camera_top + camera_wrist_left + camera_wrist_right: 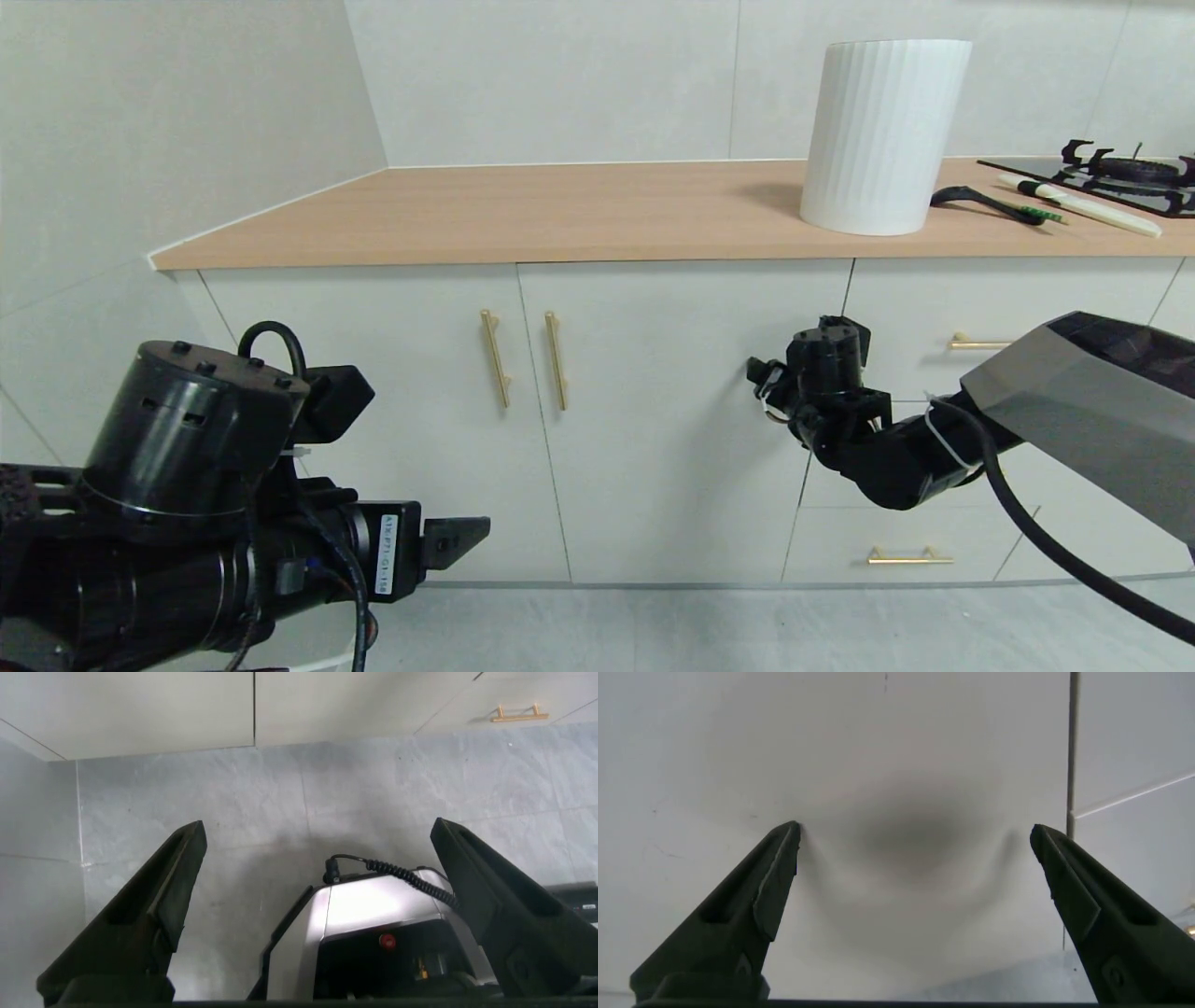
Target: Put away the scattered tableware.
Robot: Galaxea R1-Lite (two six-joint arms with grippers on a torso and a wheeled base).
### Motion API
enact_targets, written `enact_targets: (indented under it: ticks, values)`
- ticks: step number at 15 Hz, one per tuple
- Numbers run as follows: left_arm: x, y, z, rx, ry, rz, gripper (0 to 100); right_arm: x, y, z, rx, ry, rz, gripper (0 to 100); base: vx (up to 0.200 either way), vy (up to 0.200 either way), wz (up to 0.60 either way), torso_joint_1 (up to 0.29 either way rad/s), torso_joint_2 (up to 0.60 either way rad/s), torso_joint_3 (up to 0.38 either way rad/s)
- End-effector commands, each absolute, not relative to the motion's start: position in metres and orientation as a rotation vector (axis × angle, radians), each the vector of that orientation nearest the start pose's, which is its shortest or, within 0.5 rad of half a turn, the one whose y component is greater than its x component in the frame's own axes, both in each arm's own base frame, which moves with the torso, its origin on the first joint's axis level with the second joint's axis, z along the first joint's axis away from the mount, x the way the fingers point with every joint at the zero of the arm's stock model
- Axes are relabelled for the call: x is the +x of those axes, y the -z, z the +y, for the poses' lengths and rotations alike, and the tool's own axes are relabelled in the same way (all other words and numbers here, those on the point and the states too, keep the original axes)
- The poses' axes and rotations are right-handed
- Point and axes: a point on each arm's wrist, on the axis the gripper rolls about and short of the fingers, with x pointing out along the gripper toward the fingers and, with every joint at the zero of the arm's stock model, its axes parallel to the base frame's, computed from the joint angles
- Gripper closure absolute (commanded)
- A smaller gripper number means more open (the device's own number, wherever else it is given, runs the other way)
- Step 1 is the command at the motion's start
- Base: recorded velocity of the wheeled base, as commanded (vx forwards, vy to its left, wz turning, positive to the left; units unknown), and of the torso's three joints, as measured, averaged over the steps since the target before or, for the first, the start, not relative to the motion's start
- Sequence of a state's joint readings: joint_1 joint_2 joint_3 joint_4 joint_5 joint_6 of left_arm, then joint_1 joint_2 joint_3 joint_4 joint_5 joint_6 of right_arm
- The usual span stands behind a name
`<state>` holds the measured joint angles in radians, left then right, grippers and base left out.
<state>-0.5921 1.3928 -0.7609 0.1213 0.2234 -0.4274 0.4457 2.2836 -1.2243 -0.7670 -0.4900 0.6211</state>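
**Colour log: fingers, fronts, counter**

Left gripper: matte black. Between its fingers, the floor is grey and faintly marbled. Right gripper: same black. Between its fingers, the cabinet door is plain off-white.

Countertop: light wood grain. Container: white, vertically ribbed. Door handles: brass-gold. Black utensil (green at its handle); cream utensil.

- My left arm, lower left: black cylindrical housing, screws on top, looped black cable, 1 white printed label.
- My right arm, at right: black wrist, white cable ties, thick black cable, angular grey shell.
- I see 2 dark tapered fingers on left gripper and right gripper alike.
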Motion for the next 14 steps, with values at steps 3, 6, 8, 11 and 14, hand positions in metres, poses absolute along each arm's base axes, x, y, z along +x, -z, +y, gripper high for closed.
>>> enact_targets:
  ticks: [3,6,8,11,14]
  values:
    - [0.175,-0.183,-0.111,-0.105,0.194,0.752,0,0.406,-0.084,0.179,0.488,0.128,0.234,0,0.0,0.0,0.0,0.0,0.0,0.0]
    - [0.175,-0.183,-0.111,-0.105,0.194,0.752,0,0.405,-0.086,0.178,0.491,0.125,0.229,0,0.0,0.0,0.0,0.0,0.0,0.0]
    - [0.175,-0.183,-0.111,-0.105,0.194,0.752,0,0.398,-0.091,0.178,0.491,0.114,0.234,0,0.0,0.0,0.0,0.0,0.0,0.0]
    - [0.174,-0.183,-0.111,-0.106,0.194,0.751,0,0.338,-0.108,0.175,0.477,-0.125,0.378,0,0.0,0.0,0.0,0.0,0.0,0.0]
    - [0.173,-0.185,-0.11,-0.109,0.195,0.744,0,0.282,-0.128,0.153,0.374,-0.423,0.466,0,0.0,0.0,0.0,0.0,0.0,0.0]
